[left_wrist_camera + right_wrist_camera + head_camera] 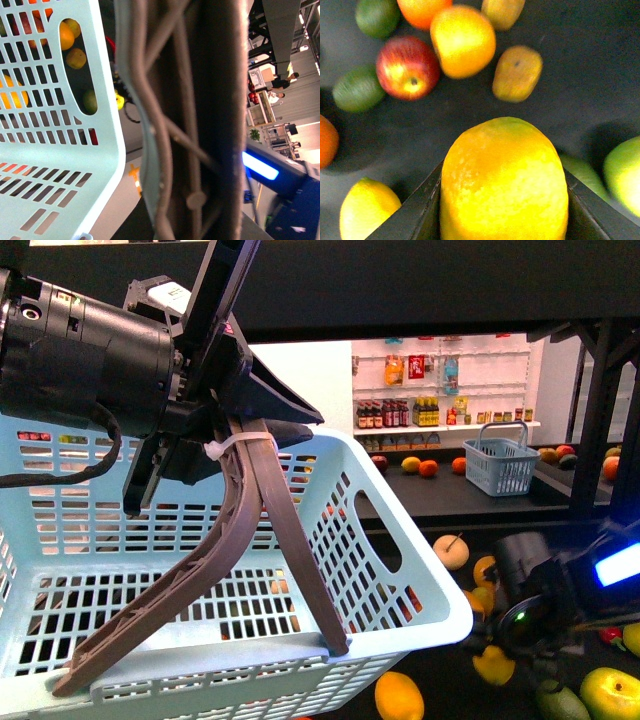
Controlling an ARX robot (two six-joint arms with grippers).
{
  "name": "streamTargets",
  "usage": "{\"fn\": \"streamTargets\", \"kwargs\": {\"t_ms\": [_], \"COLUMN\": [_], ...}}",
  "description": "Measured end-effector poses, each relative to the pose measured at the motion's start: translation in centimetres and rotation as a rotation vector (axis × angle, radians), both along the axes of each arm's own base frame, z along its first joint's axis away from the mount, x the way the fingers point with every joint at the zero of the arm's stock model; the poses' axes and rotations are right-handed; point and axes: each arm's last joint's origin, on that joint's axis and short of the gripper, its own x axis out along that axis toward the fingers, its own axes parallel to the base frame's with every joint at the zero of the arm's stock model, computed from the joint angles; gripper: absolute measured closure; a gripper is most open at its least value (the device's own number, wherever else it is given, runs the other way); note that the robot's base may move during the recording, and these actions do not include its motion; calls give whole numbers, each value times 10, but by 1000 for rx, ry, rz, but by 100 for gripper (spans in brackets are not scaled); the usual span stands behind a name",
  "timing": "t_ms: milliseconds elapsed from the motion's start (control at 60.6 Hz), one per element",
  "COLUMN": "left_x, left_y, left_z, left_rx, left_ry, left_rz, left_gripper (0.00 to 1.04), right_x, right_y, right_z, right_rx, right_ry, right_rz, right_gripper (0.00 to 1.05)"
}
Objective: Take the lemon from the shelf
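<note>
The lemon [504,180], bright yellow and dimpled, fills the near part of the right wrist view. My right gripper [504,220] is shut on it, with a black finger [415,210] pressed against each side. The lemon hangs just above the shelf's dark deck [570,60]. In the front view the right gripper [495,652] is low on the right, with the lemon [493,668] showing yellow under it. My left gripper [215,440] is shut on the brown basket handle [255,530] and holds the pale blue basket [400,580] up in front.
Loose fruit lies on the deck around the lemon: a red apple [407,67], an orange [463,40], green limes [357,89], a green apple [625,175] and another yellow fruit [367,207]. A small grey-blue basket [500,465] stands on the upper deck by a black upright [600,410].
</note>
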Motion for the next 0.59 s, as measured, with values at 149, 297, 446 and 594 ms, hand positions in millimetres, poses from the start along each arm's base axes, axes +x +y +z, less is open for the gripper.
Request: {"fn": "streamTargets", "kwargs": {"t_ms": [149, 297, 446, 594], "left_x": [0, 0, 0, 0], "left_y": [0, 0, 0, 0], "left_z": [0, 0, 0, 0], "left_rx": [0, -1, 0, 0], "left_ry": [0, 1, 0, 0], "left_rz": [0, -4, 0, 0], "left_gripper": [93, 93, 93, 93], "right_x": [-39, -67, -91, -115], "right_y": [-11, 9, 44, 86], "right_z": [85, 149, 202, 226], "right_rx": [49, 113, 177, 246], "right_ry": [-141, -229, -296, -304], "right_rz": [79, 192, 322, 438], "right_gripper": [54, 54, 54, 54]}}
